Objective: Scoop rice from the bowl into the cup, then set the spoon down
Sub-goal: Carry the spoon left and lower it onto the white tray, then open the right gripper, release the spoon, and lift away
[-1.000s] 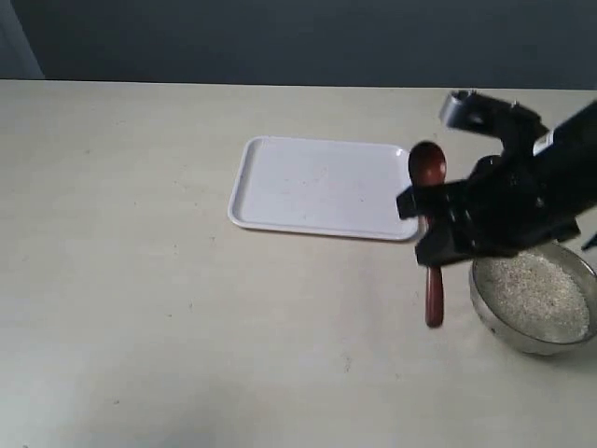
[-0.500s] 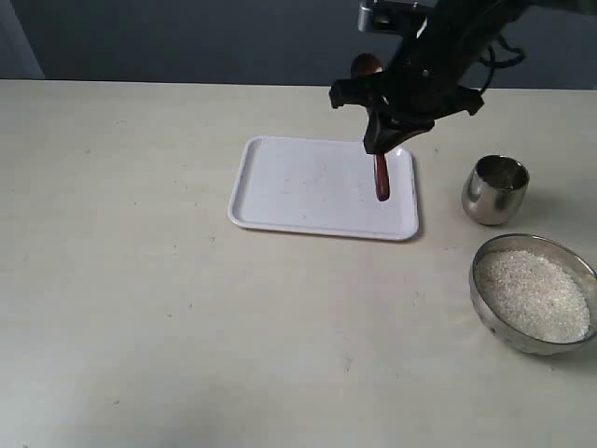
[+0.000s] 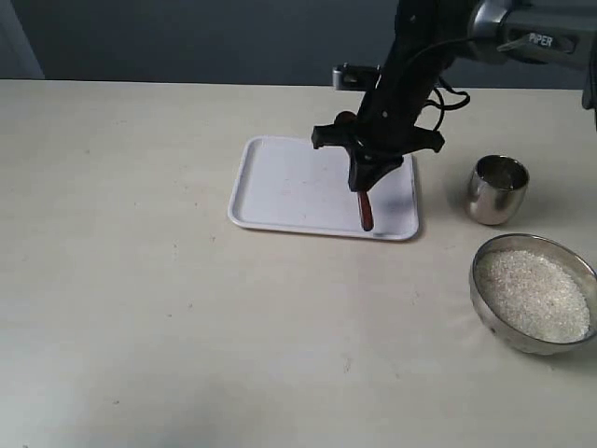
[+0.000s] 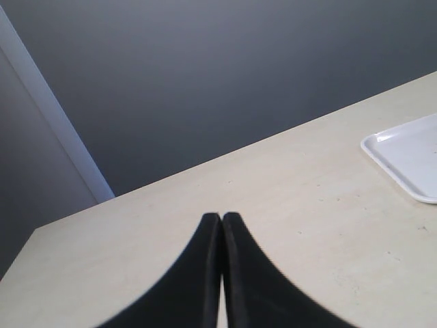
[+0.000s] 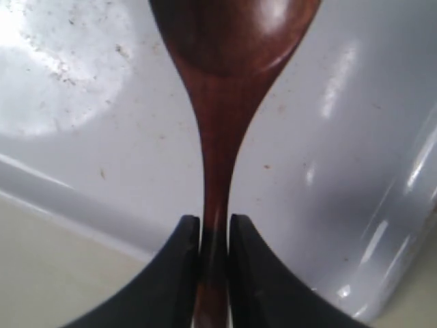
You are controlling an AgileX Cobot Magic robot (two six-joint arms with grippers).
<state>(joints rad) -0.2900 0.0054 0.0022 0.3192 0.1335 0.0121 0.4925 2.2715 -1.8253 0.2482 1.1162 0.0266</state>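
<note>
My right pincer (image 5: 214, 236) is clamping the thin handle of the spoon (image 5: 220, 130). The spoon's long axis is running 12 to 6 in the exterior view, its lower end pointing at the near edge of the white tray (image 3: 280, 187) just beneath; whether they are touching I cannot tell. The cup (image 3: 495, 189) is standing apart at my 3 o'clock and the bowl (image 3: 483, 280) of rice (image 3: 534, 294) at 4, so I judge the set-down is calling for straight down, while my left pincer (image 4: 222, 222), pressed together on nothing, is idling toward 9.
</note>
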